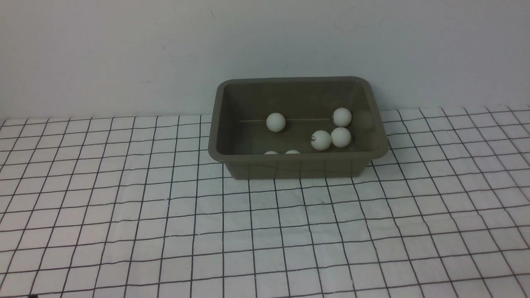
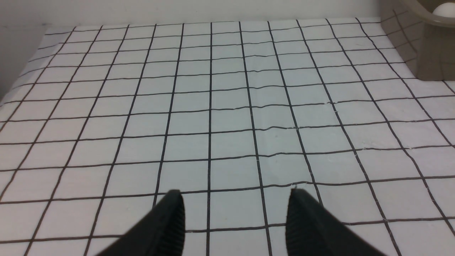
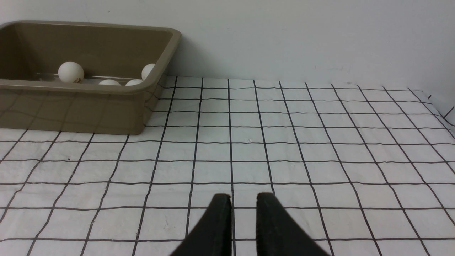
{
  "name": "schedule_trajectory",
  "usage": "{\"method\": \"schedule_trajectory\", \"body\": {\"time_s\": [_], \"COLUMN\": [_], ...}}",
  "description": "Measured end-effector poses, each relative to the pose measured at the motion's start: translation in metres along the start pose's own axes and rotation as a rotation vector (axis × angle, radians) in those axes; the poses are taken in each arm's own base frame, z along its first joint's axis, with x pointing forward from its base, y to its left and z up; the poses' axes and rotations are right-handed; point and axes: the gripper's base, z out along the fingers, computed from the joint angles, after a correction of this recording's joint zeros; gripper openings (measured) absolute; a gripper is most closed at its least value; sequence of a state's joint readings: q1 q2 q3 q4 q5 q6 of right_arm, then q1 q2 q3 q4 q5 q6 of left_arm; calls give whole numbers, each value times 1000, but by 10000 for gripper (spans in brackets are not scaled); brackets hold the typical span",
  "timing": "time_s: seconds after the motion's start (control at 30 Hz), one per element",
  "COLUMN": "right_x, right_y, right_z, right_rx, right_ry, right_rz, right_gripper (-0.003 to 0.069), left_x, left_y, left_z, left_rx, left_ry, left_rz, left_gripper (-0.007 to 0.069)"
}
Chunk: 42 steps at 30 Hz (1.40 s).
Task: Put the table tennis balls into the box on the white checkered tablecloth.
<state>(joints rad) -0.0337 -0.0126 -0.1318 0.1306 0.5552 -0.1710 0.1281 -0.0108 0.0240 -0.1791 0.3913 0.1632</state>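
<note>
White cloth with a thin black grid, the checkered tablecloth (image 1: 165, 231), spread slightly wrinkled across the whole surface up to a plain pale wall (image 1: 124, 49).

Left to right in the front view: bare grid from nine o'clock to the centre; then, a little toward twelve o'clock of the middle, the rectangular olive-grey plastic box (image 1: 298, 164) with rounded corners and flared rim, standing flat on the cloth, open-topped, just before the wall.

Inside, six small white matte table tennis balls (image 1: 275, 122): one alone at the box's ten o'clock, two half hidden behind the near rim at seven o'clock, three clustered toward three o'clock, two of these touching, dark print visible on some. None on the cloth.

Neither arm visible from the front.

Left gripper (image 2: 234, 202), black, seen from its wrist: jaws spread wide apart, nothing between, hovering above bare grid, box corner far off at two o'clock.

Right gripper (image 3: 243, 204), black: jaws drawn nearly together, narrow slit between, grasping nothing, box at ten o'clock.
</note>
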Motion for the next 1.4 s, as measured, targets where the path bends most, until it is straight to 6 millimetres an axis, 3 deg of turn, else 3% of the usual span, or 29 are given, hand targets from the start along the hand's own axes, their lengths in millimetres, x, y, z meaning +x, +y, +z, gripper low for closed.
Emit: {"method": "schedule_trajectory", "body": {"time_s": [0.8, 1.13, 1.27, 1.4], "right_x": [-1, -39, -45, -40], "right_y": [0, -7, -10, -9], "right_z": [0, 0, 5, 12], "right_rx": [2, 36, 49, 37], "right_ry": [-11, -398, -436, -353], "right_rz": [0, 199, 245, 269], "right_gripper": [97, 97, 97, 97], "left_x": [0, 0, 0, 0], "left_y": [0, 0, 0, 0], "left_z": [0, 0, 0, 0], "left_rx": [0, 0, 0, 0], "left_ry": [0, 0, 0, 0], "left_rz": [1, 1, 1, 1], "left_gripper": [352, 352, 352, 352]}}
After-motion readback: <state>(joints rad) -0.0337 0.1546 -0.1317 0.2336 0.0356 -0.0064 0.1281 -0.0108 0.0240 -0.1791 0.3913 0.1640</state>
